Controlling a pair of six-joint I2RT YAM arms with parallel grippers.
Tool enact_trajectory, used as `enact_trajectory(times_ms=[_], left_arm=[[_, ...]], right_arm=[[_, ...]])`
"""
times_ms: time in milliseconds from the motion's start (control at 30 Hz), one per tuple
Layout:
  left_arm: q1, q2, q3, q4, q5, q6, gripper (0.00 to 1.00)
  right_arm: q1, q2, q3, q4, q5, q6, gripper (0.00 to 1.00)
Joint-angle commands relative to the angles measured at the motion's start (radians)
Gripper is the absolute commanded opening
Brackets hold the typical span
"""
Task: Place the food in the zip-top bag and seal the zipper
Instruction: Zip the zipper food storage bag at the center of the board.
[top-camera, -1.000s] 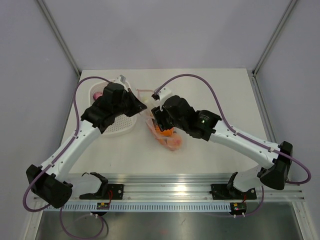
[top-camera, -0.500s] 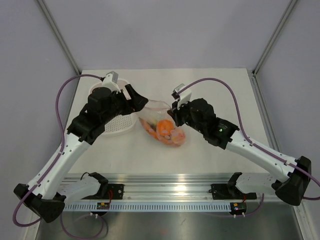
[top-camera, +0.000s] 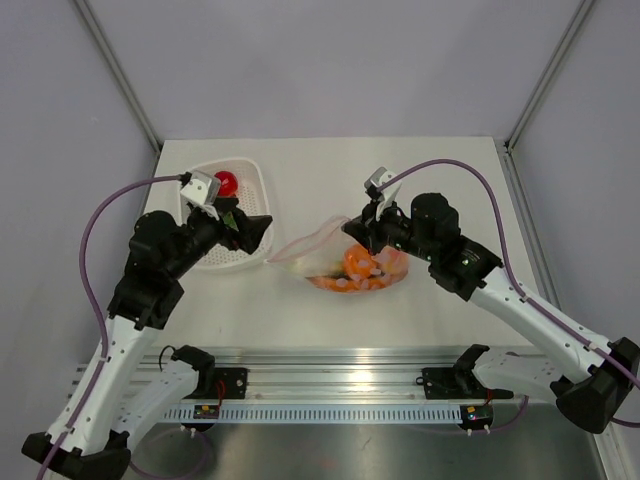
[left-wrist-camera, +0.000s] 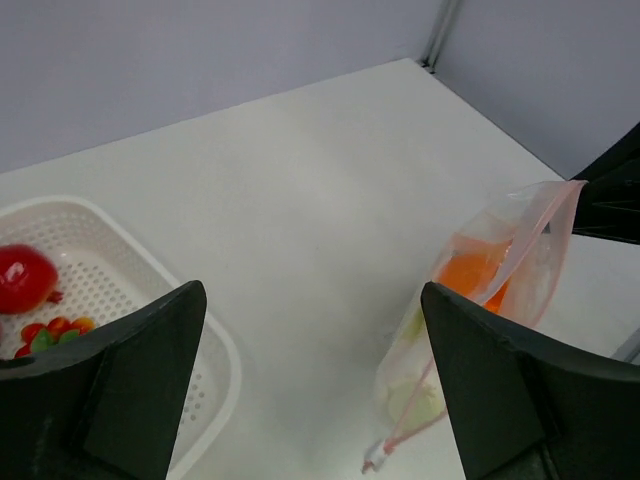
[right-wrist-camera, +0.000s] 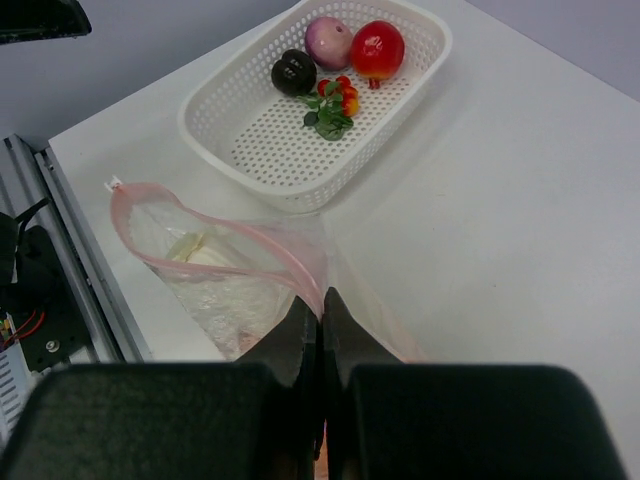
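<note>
The zip-top bag lies mid-table with orange food inside. My right gripper is shut on the bag's upper edge, pinching the pink zipper at one end. The zipper's two strips stand apart in a loop, with a pale piece under them. My left gripper hangs open, left of the bag, over the basket's right side. In its wrist view the bag stands beside the right finger. A red tomato, purple onion and dark eggplant lie in the basket.
The white slotted basket sits at the back left, its rim just under my left finger. Small red and green pieces also lie in it. The metal rail runs along the near edge.
My left gripper let go, opened and drew back to the left, uncovering the basket. My right gripper shut on the bag's zipper edge and moved right, dragging the bag with it.
</note>
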Motion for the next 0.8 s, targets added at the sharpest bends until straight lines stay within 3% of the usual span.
enact_trajectory(times_ms=[0,200,367,600,767], left_arm=[[0.083,-0.018,-0.071,0.209,0.335,0.046,0.91],[0.123,-0.056,-0.239,0.341,0.553,0.089,0.81],[0.125,-0.132,-0.291,0.334,0.593,0.13,0.82],[0.125,-0.274,-0.424,0.445,0.566,0.118,0.83],[0.125,-0.22,-0.414,0.394,0.731,0.168,0.82]], right_arm=[[-0.016,-0.003,0.039,0.085,-0.09,-0.014,0.0],[-0.048,-0.003,0.054,0.056,-0.142,-0.021,0.0],[-0.093,-0.002,0.065,0.031,-0.164,-0.022,0.0],[-0.157,0.003,0.066,0.037,-0.242,-0.001,0.0],[-0.185,0.007,0.072,0.042,-0.27,0.005,0.0]])
